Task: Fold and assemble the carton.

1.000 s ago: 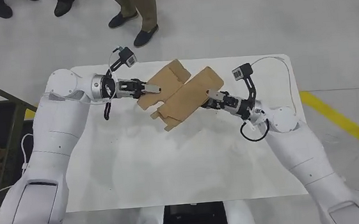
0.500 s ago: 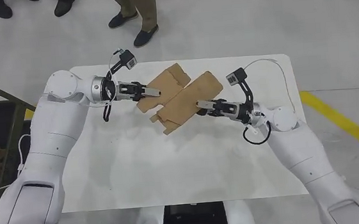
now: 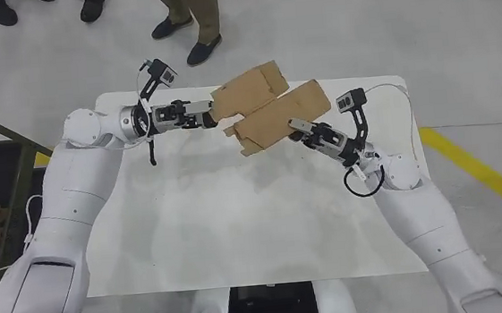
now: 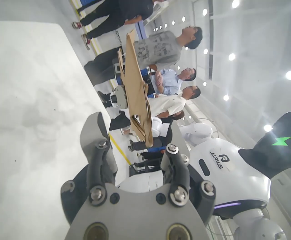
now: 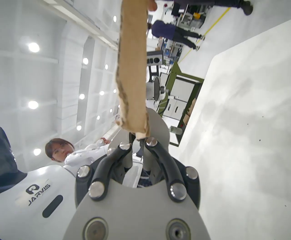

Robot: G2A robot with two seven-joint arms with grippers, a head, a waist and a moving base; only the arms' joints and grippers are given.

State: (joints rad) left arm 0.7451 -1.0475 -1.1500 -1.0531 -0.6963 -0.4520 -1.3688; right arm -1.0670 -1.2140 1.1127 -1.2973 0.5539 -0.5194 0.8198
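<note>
The left tool (image 3: 205, 118) hangs by the table's (image 3: 239, 229) far edge, left of its middle, pointing along that edge at the carton (image 3: 269, 105). In the left wrist view its fingers (image 4: 96, 127) stand wide apart. The carton's near end lies between them, and neither finger presses on it. The carton is flat brown cardboard, not yet folded into a box. It is held up clear of the table, over the middle of the far edge and slanting toward the right. The right tool (image 3: 295, 126) meets the carton's right-hand end from the table's right side. Its fingers (image 5: 150, 142) are closed tight on the cardboard's edge.
</note>
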